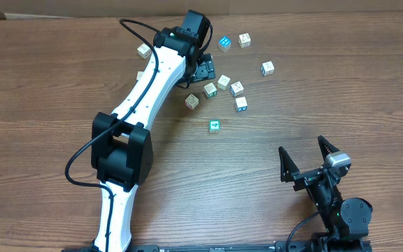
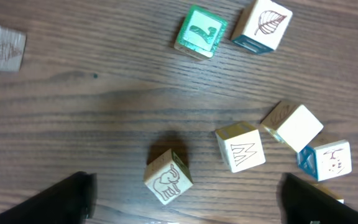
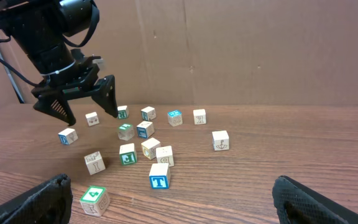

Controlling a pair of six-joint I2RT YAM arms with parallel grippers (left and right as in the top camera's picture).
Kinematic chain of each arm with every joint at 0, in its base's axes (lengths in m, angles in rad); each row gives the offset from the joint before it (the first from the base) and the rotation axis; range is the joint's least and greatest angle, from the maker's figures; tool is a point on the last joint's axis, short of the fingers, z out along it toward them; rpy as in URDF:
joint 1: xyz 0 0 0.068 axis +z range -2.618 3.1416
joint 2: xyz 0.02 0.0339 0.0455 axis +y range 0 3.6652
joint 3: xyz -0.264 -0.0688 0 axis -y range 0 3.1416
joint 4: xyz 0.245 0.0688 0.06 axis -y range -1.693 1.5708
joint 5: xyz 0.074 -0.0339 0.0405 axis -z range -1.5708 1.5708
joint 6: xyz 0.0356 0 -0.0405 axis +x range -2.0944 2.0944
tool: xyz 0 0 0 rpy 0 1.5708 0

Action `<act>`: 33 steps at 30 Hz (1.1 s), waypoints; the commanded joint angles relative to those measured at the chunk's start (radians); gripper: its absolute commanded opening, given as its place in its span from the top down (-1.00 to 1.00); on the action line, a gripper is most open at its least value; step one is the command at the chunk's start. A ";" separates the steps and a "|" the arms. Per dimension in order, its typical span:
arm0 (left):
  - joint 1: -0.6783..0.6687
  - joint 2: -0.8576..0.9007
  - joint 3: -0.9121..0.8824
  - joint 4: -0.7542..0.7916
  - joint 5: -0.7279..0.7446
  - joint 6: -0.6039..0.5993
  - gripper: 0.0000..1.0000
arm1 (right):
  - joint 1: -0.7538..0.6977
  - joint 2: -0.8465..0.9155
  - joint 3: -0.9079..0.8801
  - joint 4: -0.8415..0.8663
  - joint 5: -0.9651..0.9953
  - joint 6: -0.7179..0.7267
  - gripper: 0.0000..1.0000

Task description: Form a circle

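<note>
Right gripper (image 1: 301,145) is held splayed and empty near right, well above the wood-grain table (image 1: 47,84); left gripper (image 3: 89,116) hangs spread over the cubes (image 1: 224,82), scattered far centre, no circle. Plain brown wall (image 3: 260,50) behind.

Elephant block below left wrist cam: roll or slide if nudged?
Elephant cube probably slides, not rolls: flat faces, flat on the table. Looks rigid, likely light wood. Off-centre push may spin it toward the M cube.

Matt wood-grain table (image 1: 47,70), pale wooden cubes (image 2: 168,177), glossy white plastic left arm (image 1: 149,87).
</note>
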 commanded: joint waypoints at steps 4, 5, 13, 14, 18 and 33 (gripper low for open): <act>0.009 0.009 0.060 0.045 0.050 0.139 0.30 | -0.003 -0.008 -0.010 0.006 0.007 -0.005 -1.00; 0.015 0.009 0.084 0.042 0.051 0.140 0.28 | -0.003 -0.008 -0.010 0.006 0.007 -0.005 -1.00; 0.037 0.010 0.106 0.165 -0.031 0.248 -0.24 | -0.003 -0.008 -0.010 0.006 0.007 -0.005 -1.00; 0.037 0.010 0.101 0.183 -0.040 0.266 -0.25 | -0.003 -0.008 -0.010 0.006 0.007 -0.005 -1.00; 0.036 0.027 0.092 0.269 -0.064 0.316 -0.26 | -0.003 -0.008 -0.010 0.006 0.007 -0.005 -1.00; 0.037 0.200 0.092 0.397 -0.085 0.343 -0.16 | -0.003 -0.008 -0.010 0.006 0.007 -0.005 -1.00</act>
